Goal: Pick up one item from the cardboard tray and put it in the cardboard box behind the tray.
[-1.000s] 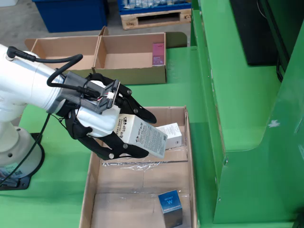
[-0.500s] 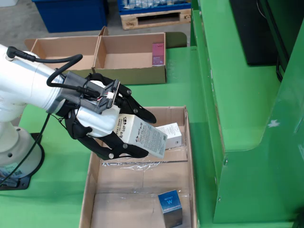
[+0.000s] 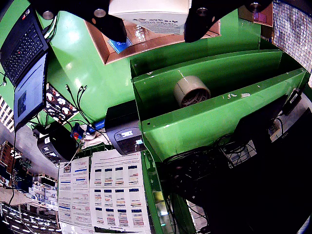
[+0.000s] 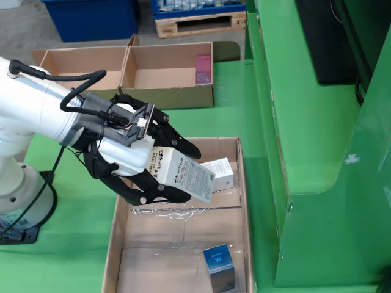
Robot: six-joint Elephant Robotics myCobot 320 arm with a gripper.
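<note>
In the view from the side, my black-fingered gripper [image 4: 189,174] is shut on a white printed carton [image 4: 183,173], held tilted just above the far end of the cardboard tray [image 4: 115,235]. A small white box [image 4: 220,173] and a blue cube [image 4: 218,264] lie in the tray. Behind the tray stands the open cardboard box [image 4: 168,91] with a pink item [image 4: 203,68] inside. In the view that rides on the gripper, the white carton [image 3: 148,13] sits between two black fingers [image 3: 111,20], with the tray [image 3: 146,43] beyond it.
A second open cardboard box [image 4: 79,64] adjoins the first on the left of the side view. Crumpled clear film [image 4: 177,211] lies in the tray. A tall green metal structure [image 4: 305,134] flanks the tray on the right; a tape roll [image 3: 191,90] rests on its shelf.
</note>
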